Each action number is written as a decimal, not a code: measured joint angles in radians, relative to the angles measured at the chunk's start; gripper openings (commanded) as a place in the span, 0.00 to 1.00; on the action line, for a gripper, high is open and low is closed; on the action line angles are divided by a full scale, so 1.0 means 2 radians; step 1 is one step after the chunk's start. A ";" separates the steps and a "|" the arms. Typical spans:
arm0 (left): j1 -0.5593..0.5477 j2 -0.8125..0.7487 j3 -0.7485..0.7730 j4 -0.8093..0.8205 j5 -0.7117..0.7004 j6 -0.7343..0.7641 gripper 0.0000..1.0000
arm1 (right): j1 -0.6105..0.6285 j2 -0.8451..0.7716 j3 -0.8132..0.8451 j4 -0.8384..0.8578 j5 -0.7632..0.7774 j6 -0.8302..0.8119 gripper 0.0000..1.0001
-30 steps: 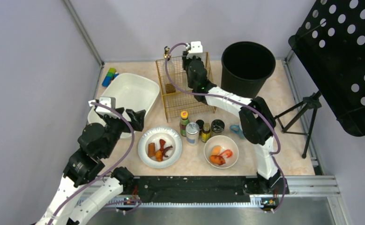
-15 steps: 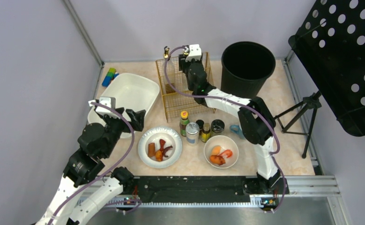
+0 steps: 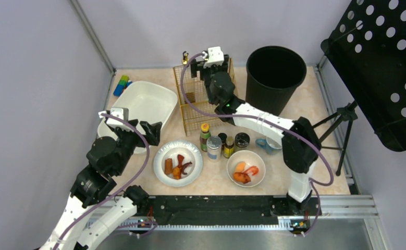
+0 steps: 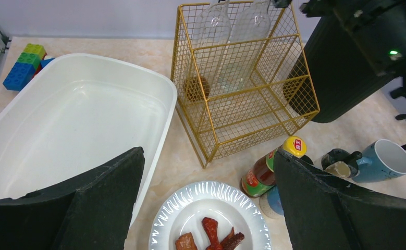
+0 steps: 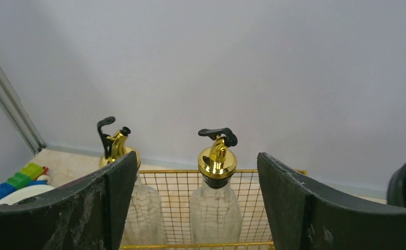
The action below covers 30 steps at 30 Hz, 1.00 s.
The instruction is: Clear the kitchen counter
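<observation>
The beige kitchen counter (image 3: pixel 213 185) carries a gold wire basket (image 3: pixel 195 112) at the back. Two clear glass bottles with gold spouts stand inside it, one on the left (image 5: pixel 114 143) and one on the right (image 5: pixel 214 208). My right gripper (image 5: pixel 196 159) hovers over the basket's far side, open. The right bottle's spout sits between the fingers, touching neither. My left gripper (image 4: pixel 208 153) hangs open and empty above the gap between the white tub (image 4: pixel 75 120) and a plate of food scraps (image 4: pixel 211 219).
A yellow-capped sauce bottle (image 3: pixel 205 135), a can (image 3: pixel 214 147), a small dark bottle (image 3: pixel 229 147), a black jar (image 3: pixel 242 140) and a blue mug (image 3: pixel 266 143) cluster mid-counter. A bowl of food (image 3: pixel 246 167) sits in front. A black bin (image 3: pixel 275 75) is at the back right and toy blocks (image 3: pixel 121 85) at the back left.
My right gripper's jaws have spread wide off the bottle standing in the basket, and that arm's elbow has swung to the right. The left arm has stayed still.
</observation>
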<state>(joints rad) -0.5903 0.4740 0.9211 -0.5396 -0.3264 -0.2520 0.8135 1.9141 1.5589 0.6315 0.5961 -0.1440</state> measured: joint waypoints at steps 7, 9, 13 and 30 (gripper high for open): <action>0.000 0.001 0.000 0.000 -0.002 0.000 0.98 | 0.027 -0.101 -0.056 -0.023 0.023 -0.018 0.83; 0.000 0.002 0.000 0.000 -0.002 0.000 0.98 | 0.028 -0.135 -0.072 -0.049 0.021 -0.009 0.82; 0.000 0.006 -0.001 0.000 -0.002 0.000 0.98 | 0.028 -0.211 -0.114 -0.110 0.007 0.026 0.80; 0.000 0.020 -0.003 0.000 -0.002 0.004 0.98 | 0.030 -0.315 -0.200 -0.358 -0.180 0.165 0.91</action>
<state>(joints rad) -0.5903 0.5148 0.9142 -0.5400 -0.3309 -0.2443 0.8726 1.2835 1.1587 -0.0853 0.2367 0.1867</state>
